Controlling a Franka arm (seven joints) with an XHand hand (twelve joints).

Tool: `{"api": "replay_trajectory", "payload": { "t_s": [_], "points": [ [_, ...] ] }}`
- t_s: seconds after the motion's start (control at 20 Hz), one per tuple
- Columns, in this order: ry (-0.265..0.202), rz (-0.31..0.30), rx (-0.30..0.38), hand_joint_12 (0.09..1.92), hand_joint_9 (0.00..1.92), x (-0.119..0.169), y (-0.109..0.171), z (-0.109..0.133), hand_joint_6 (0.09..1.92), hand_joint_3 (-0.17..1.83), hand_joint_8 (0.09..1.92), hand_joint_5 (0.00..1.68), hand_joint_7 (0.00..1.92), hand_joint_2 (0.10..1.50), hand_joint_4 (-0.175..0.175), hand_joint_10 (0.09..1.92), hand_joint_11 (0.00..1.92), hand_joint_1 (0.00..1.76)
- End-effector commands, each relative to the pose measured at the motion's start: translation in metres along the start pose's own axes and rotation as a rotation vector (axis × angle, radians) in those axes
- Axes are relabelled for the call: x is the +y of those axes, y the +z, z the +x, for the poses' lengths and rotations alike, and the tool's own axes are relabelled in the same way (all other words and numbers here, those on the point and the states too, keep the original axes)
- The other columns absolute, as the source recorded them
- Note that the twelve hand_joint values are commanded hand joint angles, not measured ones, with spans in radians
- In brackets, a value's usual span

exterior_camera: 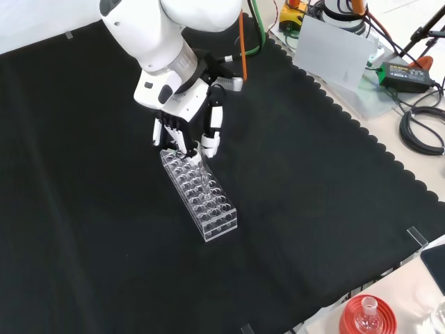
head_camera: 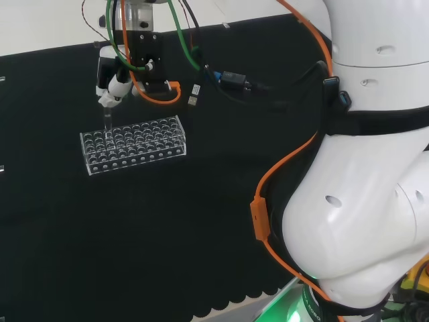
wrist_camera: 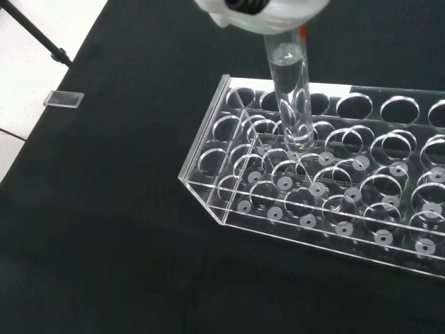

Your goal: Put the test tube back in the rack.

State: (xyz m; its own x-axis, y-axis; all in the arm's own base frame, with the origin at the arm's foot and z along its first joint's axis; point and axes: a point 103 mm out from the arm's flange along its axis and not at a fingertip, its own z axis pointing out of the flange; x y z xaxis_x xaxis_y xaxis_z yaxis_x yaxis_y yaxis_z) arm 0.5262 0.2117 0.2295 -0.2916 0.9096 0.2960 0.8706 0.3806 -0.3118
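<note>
Test tube (wrist_camera: 292, 104): right under my palm, upright, clear glass, its rounded bottom at the top plate of the rack, close to one end.
Robot hand (exterior_camera: 188, 132): my fingers are curled round the top of the tube, pinching it; the front view shows them bunched above the rack's far end.
Rack (wrist_camera: 313, 188): clear plastic, rows of round holes in stacked plates. Every hole I can see away from the tube in the wrist view looks free.
Aim: the tube's tip is at the holes of the second or third row in from the end wall; I cannot tell whether it has entered one yet.
Handling: thin glass, light, stiff, smooth and slippery, likely to crack if knocked sideways against a hole's edge. I judge the hold belongs where I have it, high on the tube, leaving the lower length free to slide down through the plates.
Next: a straight, slow drop, tube kept vertical, then let go.
Risk: the rack is light too, and a tilted tube could drag or tip it.
Table (head_camera: 167, 235): black cloth, bare around the rack in the head view.
</note>
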Motion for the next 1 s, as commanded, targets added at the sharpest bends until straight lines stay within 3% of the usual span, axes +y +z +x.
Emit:
{"api": "replay_trajectory", "payload": {
  "t_s": [0.05,1.0],
  "points": [
    [-0.001,0.009,-0.003,1.32,1.43,0.001,0.003,0.001,0.31,-0.17,0.42,1.38,1.49,1.02,-0.175,0.09,0.55,1.43],
    [-0.023,0.020,-0.012,1.32,1.43,0.011,0.021,0.005,0.30,-0.17,0.42,1.38,1.49,1.02,-0.175,0.09,0.55,1.43]
  ]
}}
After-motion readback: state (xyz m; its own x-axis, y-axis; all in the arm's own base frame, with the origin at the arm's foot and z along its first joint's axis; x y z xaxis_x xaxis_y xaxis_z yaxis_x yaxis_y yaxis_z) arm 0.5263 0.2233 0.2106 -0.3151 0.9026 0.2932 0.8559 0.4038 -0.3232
